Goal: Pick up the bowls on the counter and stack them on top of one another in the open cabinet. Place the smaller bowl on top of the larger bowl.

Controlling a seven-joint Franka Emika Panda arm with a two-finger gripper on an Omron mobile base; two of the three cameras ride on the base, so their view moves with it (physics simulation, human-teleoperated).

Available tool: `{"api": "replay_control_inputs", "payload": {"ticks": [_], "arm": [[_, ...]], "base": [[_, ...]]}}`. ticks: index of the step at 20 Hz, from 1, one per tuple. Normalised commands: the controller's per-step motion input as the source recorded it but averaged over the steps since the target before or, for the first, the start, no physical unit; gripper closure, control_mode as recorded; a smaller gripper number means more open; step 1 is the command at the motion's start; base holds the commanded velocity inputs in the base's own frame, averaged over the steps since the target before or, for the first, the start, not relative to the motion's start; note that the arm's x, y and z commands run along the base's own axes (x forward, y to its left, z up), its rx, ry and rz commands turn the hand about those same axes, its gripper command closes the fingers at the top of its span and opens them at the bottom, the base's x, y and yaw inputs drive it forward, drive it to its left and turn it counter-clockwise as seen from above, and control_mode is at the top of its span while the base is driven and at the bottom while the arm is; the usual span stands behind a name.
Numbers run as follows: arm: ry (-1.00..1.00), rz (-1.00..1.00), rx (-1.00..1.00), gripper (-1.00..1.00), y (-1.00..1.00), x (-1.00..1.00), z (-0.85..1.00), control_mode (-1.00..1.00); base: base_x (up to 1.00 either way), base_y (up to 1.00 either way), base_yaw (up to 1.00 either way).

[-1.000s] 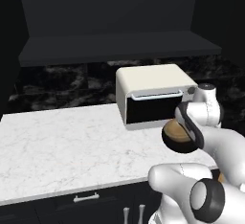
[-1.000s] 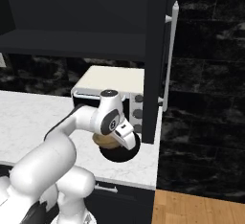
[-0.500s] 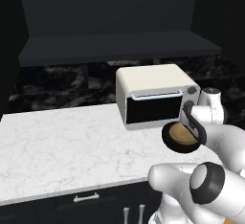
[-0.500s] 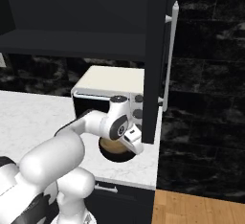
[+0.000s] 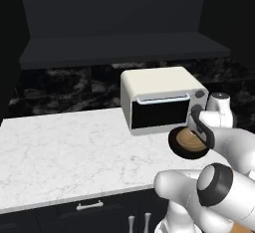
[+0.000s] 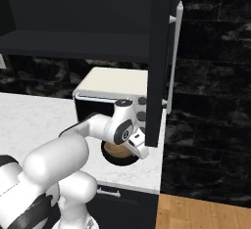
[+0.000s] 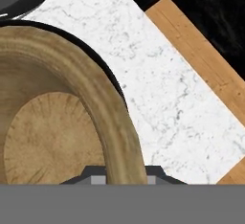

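The smaller bowl (image 5: 188, 140), tan and wooden, sits inside the larger black bowl (image 5: 174, 145) on the white marble counter (image 5: 74, 147), just in front of the toaster oven. My gripper (image 5: 202, 134) is down at the right side of the two bowls. In the hand view the tan bowl (image 7: 48, 137) is very close, and its rim runs between my fingertips; the gripper (image 7: 125, 175) appears shut on that rim. A thin black edge of the larger bowl (image 7: 111, 77) shows around it. The open cabinet (image 5: 124, 48) hangs dark above the counter.
A cream toaster oven (image 5: 159, 97) stands right behind the bowls. The open cabinet door (image 6: 159, 61) with its silver handle hangs close over the counter's right end. Wooden floor (image 6: 206, 213) lies beyond the counter edge (image 7: 158, 89). Bare marble stretches to the left.
My hand has come down and a little to the right with the tan bowl, into the black bowl. The black bowl has stayed in place on the counter.
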Motion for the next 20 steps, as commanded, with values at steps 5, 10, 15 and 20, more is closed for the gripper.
{"api": "replay_control_inputs", "payload": {"ticks": [5, 10, 15, 20], "arm": [[-0.01, 0.0, 0.0, 1.0, 0.01, 0.01, -0.03, -1.0], [-0.01, 0.0, 0.0, 1.0, 0.02, 0.0, -0.06, -1.0], [0.0, 0.0, 0.0, 1.0, 0.0, 0.0, 0.0, -1.0], [0.0, 0.0, 0.0, -1.0, 0.0, 0.0, 0.0, -1.0]], "base": [[0.0, 0.0, 0.0], [0.0, 0.0, 0.0], [0.0, 0.0, 0.0], [0.0, 0.0, 0.0]]}}
